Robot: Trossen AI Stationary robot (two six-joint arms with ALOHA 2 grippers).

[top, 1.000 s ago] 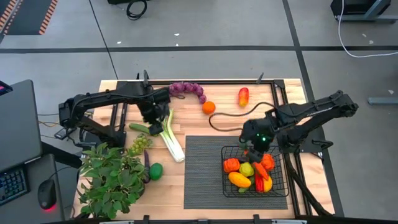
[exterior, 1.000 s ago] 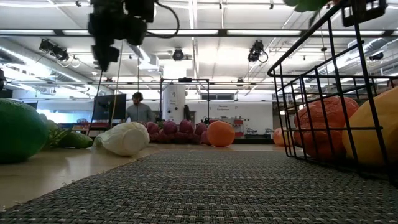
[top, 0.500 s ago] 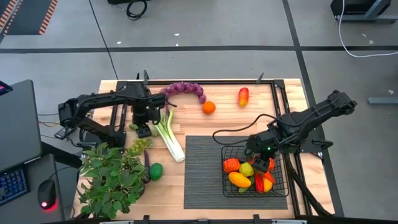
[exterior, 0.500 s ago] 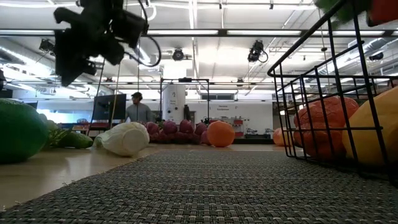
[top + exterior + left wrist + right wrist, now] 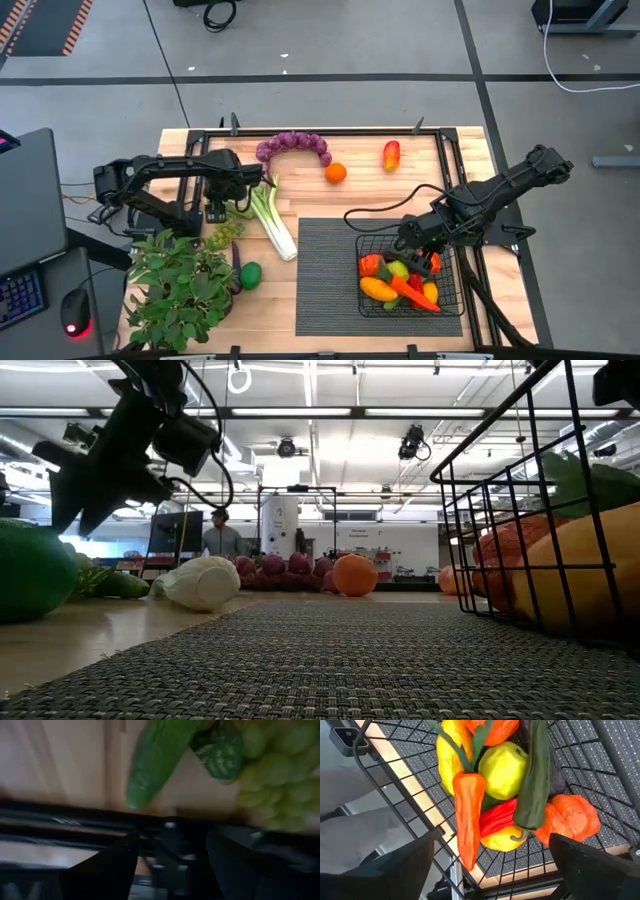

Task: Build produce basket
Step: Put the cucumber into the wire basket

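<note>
The black wire basket (image 5: 361,300) stands on the ribbed mat and holds several pieces of produce. A carrot (image 5: 467,815) lies slanted on top of them, beside a yellow-green apple (image 5: 502,770) and an orange pepper (image 5: 572,820). My right gripper (image 5: 418,240) hovers open just above the basket's far side and holds nothing. My left gripper (image 5: 215,210) is low at the table's left, open. It points at a cucumber (image 5: 155,760) and green grapes (image 5: 272,775) lying on the wood, and I see no touch.
A leek (image 5: 275,225), purple grapes (image 5: 292,147), an orange (image 5: 336,172) and a red-yellow piece (image 5: 391,155) lie on the wood beyond the mat (image 5: 325,270). A green fruit (image 5: 250,274) lies by the potted plant (image 5: 180,290) at the near left. A person stands far behind the table.
My right gripper has let go of the carrot, which has dropped and now lies slanted on the produce in the basket. My left gripper has gone from the leek's leafy end toward the table's left and near edges and down, toward the cucumber.
</note>
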